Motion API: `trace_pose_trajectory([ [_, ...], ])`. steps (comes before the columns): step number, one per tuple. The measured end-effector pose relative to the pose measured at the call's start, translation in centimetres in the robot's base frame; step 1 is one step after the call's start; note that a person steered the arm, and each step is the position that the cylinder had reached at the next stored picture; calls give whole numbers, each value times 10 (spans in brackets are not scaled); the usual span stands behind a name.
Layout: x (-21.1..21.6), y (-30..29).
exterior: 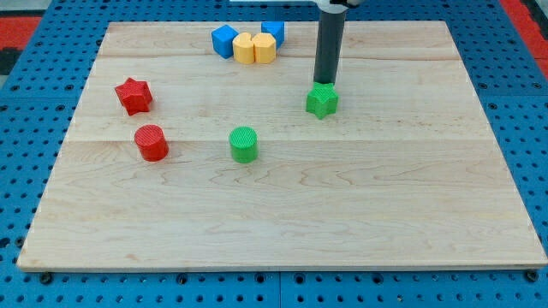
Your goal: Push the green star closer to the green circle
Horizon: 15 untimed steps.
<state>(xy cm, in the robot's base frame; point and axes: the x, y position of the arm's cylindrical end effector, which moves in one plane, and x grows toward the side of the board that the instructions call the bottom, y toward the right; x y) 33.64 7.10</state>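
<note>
Sitting with my tip (324,83) at the star's (322,100) top edge, we have the circle (244,144) to the view's lower left, well apart on the surface (385,205). No pincer here, just a rod. We judge the tip needs the star's upper-right side.

I'm driving a lab bench: a wooden desk (282,222) on blue pegboard (26,103), with red matting (26,26) at 10 o'clock.
</note>
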Motion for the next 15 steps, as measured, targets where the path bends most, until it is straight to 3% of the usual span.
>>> trace_pose_trajectory([
  [11,-14,7],
  [13,20,9],
  [15,66,-40],
])
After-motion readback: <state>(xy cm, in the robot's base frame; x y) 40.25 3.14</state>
